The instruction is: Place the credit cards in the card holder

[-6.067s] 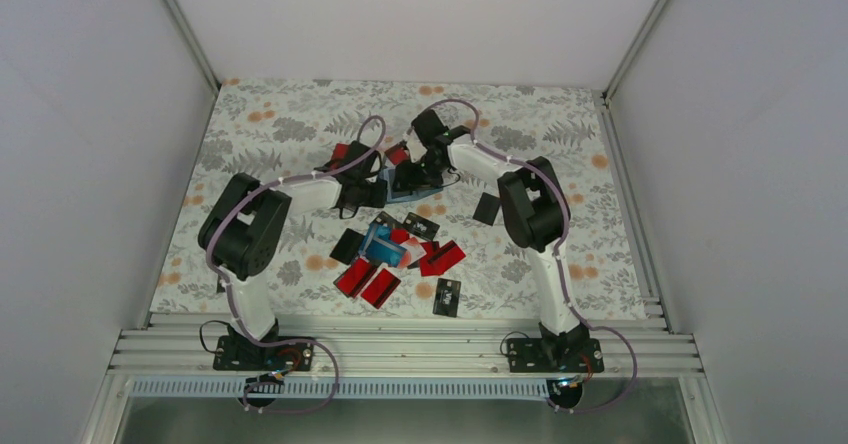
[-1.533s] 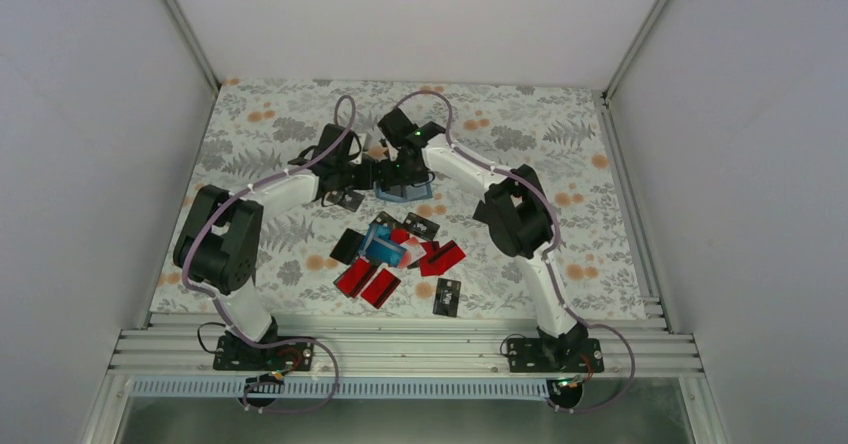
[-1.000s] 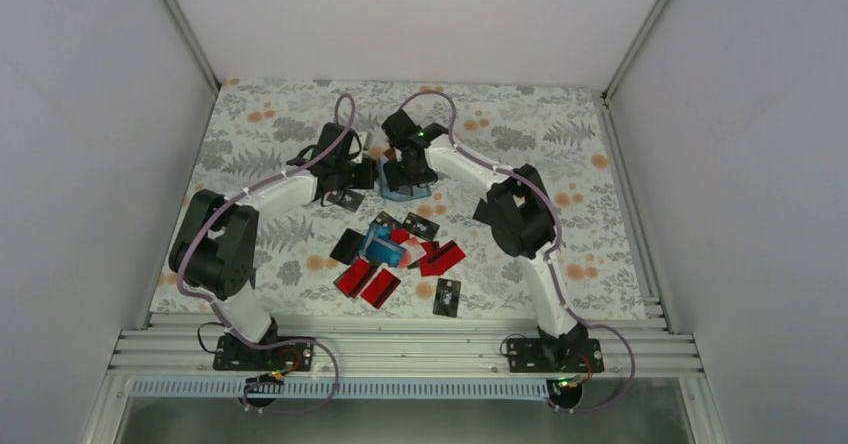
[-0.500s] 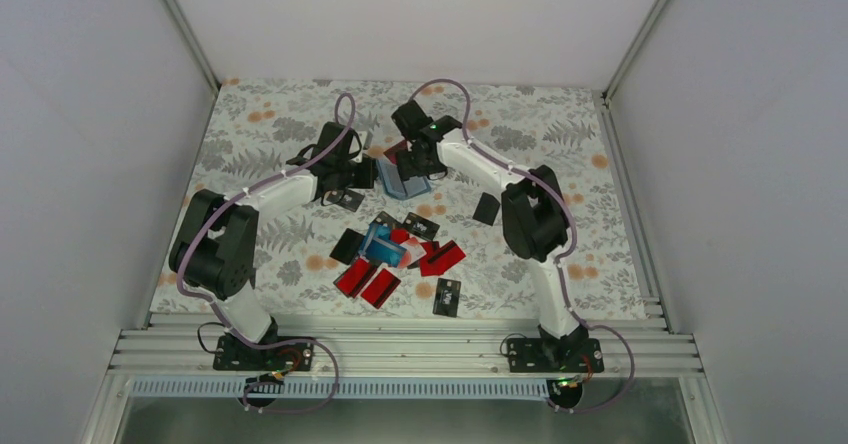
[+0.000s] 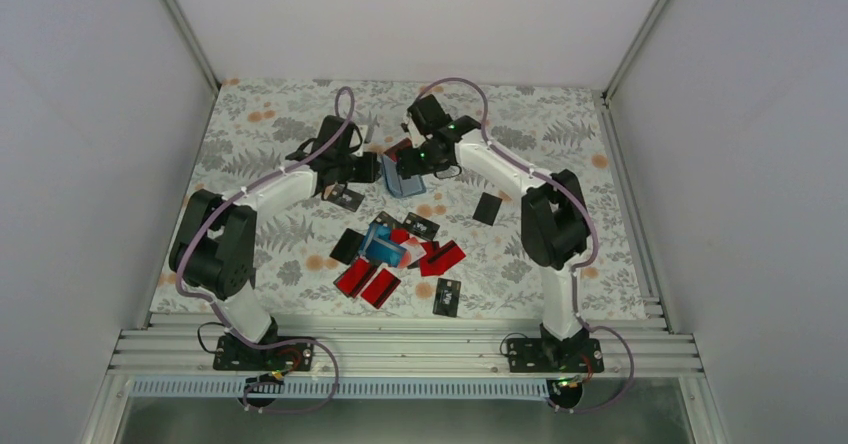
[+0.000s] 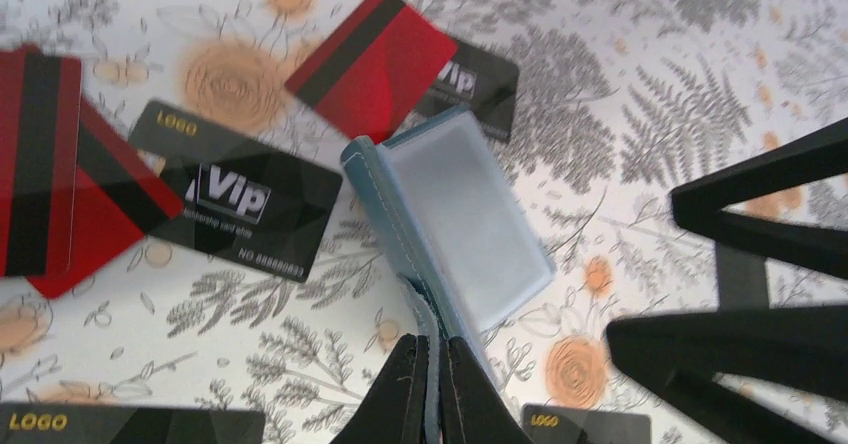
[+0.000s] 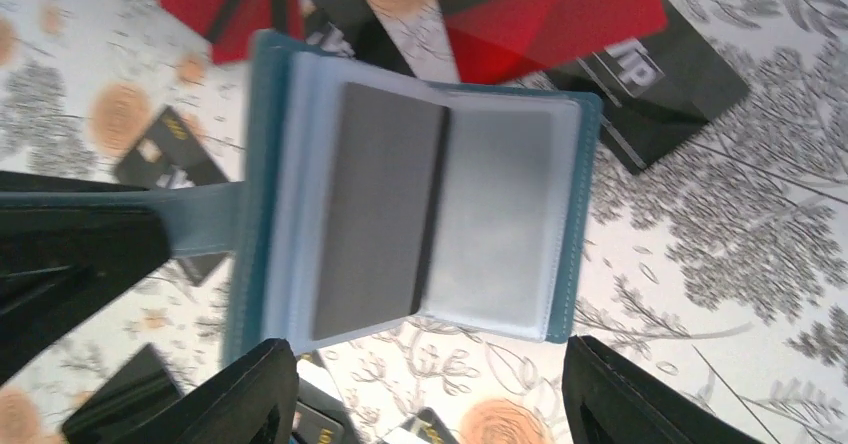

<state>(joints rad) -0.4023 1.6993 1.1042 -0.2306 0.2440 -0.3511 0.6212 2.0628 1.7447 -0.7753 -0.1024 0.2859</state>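
Located the card holder toward 12 o'clock over the floral table, between the two claws. Found it spread open in the right wrist view, clear sleeve facing the camera, with a striped card visible through the sleeve's 9 o'clock half. Could not tell whether resting on the table or raised off it.

Recorded the left gripper at 9 o'clock of the holder, pinched tight on the teal cover edge, closed down to the thickness of the cover. Recorded the right gripper at 2 o'clock of the holder, jaws spread wide and gripping nothing, its fingers flanking the holder's near edge without visible contact.

Noted the main heap of credit cards, red, black and blue, at 6 o'clock of the holder, well apart from it. Noted a red card and a black VIP card flat on the table near the holder. Noted a lone black card at 4 o'clock of the holder and another black card at 5 o'clock of the heap.
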